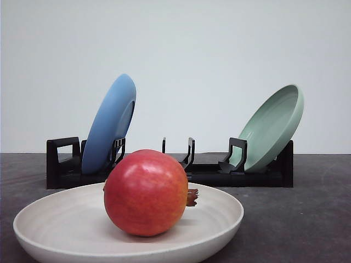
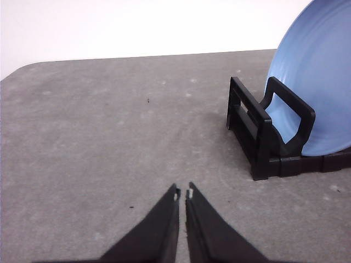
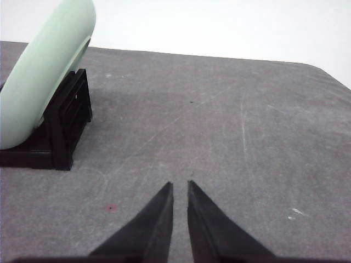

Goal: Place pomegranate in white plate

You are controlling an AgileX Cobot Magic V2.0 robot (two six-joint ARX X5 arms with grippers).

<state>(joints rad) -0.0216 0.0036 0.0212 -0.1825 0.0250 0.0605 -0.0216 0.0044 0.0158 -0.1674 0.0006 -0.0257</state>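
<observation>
- The pomegranate (image 1: 146,193) lies inside the white plate (image 1: 55,219) at the near edge of the grey surface (image 1: 307,219), its brown crown pointing right
- Behind, a black rack (image 1: 60,164) props a blue plate (image 1: 109,126) at its left end and a pale green plate (image 1: 271,129) at its right
- Left gripper (image 2: 183,193): jaws nearly together, holding nothing; right gripper (image 3: 180,185): jaws narrow, holding nothing; both above bare surface

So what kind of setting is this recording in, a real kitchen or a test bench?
Most likely a staged test bench: a bare grey tabletop against a plain white wall, with a black slotted dish rack as a prop and a red pomegranate in a cream-white shallow plate.
</observation>
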